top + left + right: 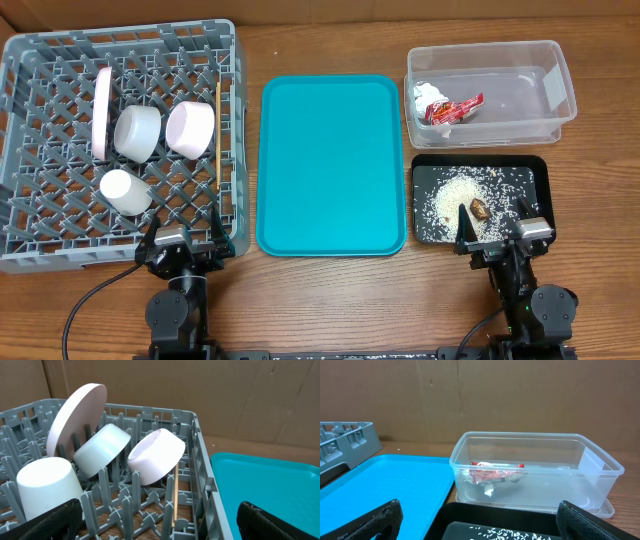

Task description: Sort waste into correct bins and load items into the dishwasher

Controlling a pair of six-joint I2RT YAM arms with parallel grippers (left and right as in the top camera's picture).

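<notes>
Wrapper (447, 106) binned in tub (525, 95), rice (455, 192) in black tray (541, 166), crockery (138, 132) in rack (120, 36) at 9 o'clock; L fingers (50, 522), R fingers (370, 522) released; judged complete

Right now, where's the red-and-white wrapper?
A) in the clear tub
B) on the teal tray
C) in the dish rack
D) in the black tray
A: the wrapper lies on the floor of the clear tub, as both the overhead and right wrist views show, while the black tray holds only rice and a small brown lump.
</notes>
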